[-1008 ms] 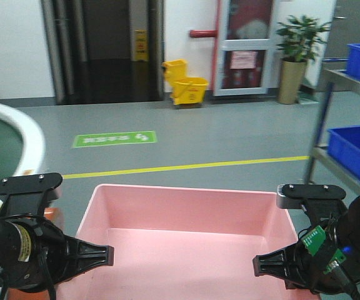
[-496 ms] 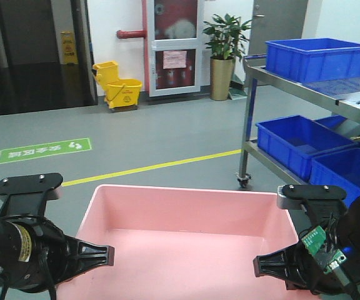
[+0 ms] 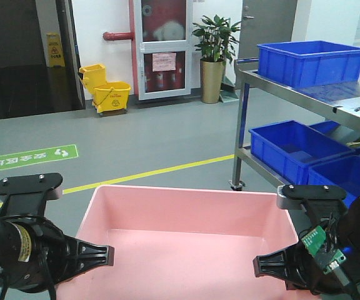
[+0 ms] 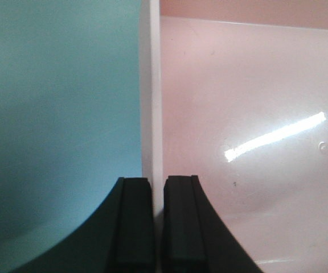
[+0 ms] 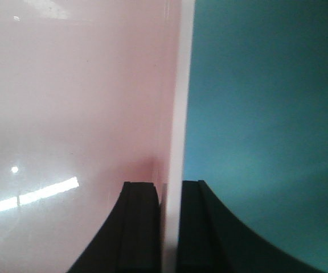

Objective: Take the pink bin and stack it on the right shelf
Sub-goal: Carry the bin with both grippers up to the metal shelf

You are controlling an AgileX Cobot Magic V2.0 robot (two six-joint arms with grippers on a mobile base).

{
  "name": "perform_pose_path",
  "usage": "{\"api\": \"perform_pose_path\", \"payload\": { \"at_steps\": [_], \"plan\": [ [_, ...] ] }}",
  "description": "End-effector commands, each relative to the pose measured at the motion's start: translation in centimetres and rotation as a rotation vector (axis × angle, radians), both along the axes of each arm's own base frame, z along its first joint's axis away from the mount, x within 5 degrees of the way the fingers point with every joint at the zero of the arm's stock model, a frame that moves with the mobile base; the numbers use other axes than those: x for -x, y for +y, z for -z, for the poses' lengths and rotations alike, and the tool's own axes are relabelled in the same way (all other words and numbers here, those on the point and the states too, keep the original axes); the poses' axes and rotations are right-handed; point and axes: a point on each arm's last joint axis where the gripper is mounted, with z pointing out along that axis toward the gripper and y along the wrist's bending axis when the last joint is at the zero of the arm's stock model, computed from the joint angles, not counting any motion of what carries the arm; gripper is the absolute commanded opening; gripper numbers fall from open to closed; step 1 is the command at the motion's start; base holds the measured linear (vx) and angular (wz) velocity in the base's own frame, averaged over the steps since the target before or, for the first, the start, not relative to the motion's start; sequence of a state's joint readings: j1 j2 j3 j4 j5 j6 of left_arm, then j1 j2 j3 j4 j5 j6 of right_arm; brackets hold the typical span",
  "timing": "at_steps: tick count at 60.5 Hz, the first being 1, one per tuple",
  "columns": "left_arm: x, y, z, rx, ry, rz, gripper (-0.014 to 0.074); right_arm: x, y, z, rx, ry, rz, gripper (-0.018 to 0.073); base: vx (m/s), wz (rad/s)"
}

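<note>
The pink bin (image 3: pixel 186 240) is held up low in the front view, empty, between my two arms. My left gripper (image 4: pixel 158 227) is shut on its left wall (image 4: pixel 150 91), one finger on each side of the rim. My right gripper (image 5: pixel 169 230) is shut on the right wall (image 5: pixel 178 102) the same way. In the front view both arms show as black bodies beside the bin: the left arm (image 3: pixel 27 250) and the right arm (image 3: pixel 324 250). The steel shelf (image 3: pixel 305 94) stands at the right, a short way ahead.
Blue crates sit on the shelf: one on top (image 3: pixel 311 61), others on the lower level (image 3: pixel 295 147) (image 3: pixel 349 175). A yellow line (image 3: pixel 161 172) crosses the grey floor. A yellow mop bucket (image 3: pixel 107 94), a potted plant (image 3: pixel 214 56) and a red-framed cabinet (image 3: pixel 161 47) stand by the far wall.
The front view has swung to the right: the shelf and blue crates have come into view and grown closer, while the doorway and mop bucket slid left. Both grippers keep the bin.
</note>
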State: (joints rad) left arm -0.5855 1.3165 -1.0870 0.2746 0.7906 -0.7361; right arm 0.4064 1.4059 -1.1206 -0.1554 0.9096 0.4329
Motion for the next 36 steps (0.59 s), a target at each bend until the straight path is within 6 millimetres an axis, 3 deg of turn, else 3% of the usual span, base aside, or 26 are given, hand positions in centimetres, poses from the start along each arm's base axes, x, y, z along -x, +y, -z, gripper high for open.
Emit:
{"api": "perform_pose_path", "payload": {
  "at_steps": [1, 36],
  "plan": [
    [0.15, 0.81, -2.34, -0.007, -0.119, 0.006, 0.0143, 0.0, -1.06, -1.83, 0.08, -0.091, -0.02, -0.0001, 0.3, 0.05],
    [0.15, 0.81, -2.34, -0.008, -0.118, 0.005, 0.0143, 0.0, -1.05, -1.84, 0.079, -0.092, -0.02, -0.0001, 0.36, 0.06]
  ]
}}
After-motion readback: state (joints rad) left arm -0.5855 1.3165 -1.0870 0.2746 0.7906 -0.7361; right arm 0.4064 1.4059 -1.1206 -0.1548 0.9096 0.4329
